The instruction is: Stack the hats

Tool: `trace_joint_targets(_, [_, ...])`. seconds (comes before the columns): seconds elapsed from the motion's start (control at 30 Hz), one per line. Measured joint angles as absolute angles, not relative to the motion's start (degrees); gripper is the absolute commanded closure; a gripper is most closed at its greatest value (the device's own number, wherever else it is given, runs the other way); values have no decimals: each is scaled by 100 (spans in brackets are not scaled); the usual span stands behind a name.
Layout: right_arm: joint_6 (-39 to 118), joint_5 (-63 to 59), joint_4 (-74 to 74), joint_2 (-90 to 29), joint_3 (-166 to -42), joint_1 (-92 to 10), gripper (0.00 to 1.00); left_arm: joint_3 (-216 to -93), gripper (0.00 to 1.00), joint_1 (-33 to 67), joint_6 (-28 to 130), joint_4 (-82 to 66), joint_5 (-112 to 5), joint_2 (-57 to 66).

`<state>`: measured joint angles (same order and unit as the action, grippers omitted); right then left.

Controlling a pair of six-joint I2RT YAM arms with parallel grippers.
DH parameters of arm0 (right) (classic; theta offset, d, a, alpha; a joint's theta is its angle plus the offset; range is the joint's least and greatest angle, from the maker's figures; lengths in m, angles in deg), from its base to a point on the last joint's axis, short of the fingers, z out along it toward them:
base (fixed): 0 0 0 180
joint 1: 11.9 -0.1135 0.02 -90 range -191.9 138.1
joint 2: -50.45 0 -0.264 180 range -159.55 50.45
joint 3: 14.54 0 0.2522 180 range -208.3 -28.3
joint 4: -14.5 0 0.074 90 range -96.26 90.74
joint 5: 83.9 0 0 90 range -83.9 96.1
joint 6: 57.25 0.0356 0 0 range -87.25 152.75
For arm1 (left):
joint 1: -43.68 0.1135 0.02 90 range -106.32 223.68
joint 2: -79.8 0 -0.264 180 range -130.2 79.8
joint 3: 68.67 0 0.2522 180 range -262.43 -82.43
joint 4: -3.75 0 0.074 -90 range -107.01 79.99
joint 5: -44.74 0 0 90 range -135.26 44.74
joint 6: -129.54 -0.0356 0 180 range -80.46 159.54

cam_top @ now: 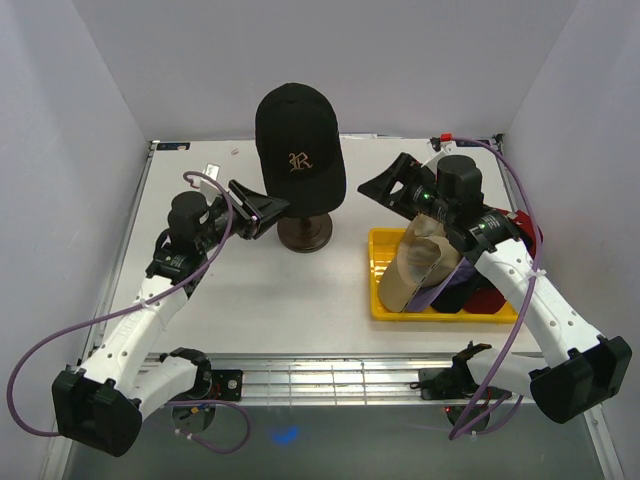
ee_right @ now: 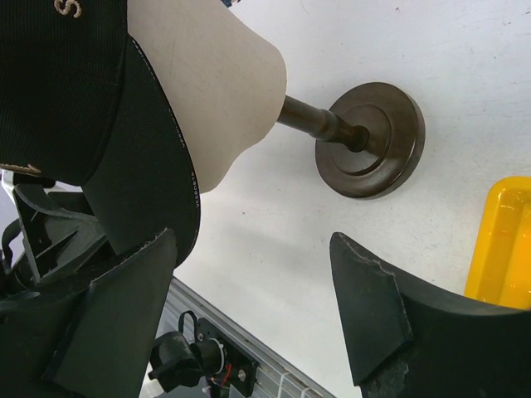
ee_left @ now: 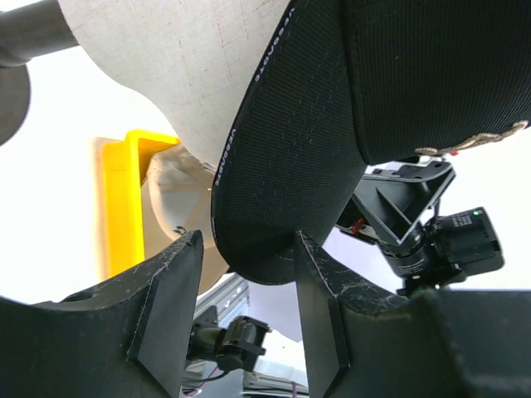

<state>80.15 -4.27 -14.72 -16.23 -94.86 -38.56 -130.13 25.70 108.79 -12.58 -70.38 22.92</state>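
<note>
The left hand (ee_left: 249, 239) is open, its two dark fingers (ee_left: 166, 307) standing either side of the tip of the black cap's (ee_left: 431, 75) brim; whether the right-side finger touches the brim edge I cannot tell. Just above, that cap sits on the beige mannequin head (ee_left: 166, 75), whose dark round stand (cam_top: 305, 233) rests on the white worktop (cam_top: 280, 300). Across from it the right hand (ee_right: 253, 239) hangs open too, fingers spread wide and holding nothing, close to the mannequin's other side. Beyond lies the yellow tray (cam_top: 385, 305), where the other hats are piled: a tan cap (cam_top: 415, 265) on top, a lavender cap (cam_top: 435, 290) under it and a red cap (cam_top: 488, 298) at the tray's right.
</note>
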Motion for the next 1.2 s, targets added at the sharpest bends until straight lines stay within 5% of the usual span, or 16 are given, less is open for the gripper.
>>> trace_joint_targets(0.33, [7945,-341,-1584,-1601,-9486,-3856,20,-13365,42,2573,10243,-2130,-6955,2364])
trace_joint_targets(0.5, [7879,-293,-1593,-1538,-9486,-3856,20,-13684,33,2573,9902,-2698,-6772,2441])
trace_joint_targets(0.97, [7455,220,-2535,-790,-9690,-3856,17,-15935,38,2553,8525,-4005,-6708,2482])
trace_joint_targets(1.2, [7206,795,-3046,-45,-10026,-3856,16,-17422,39,957,7736,-4139,-6216,1411])
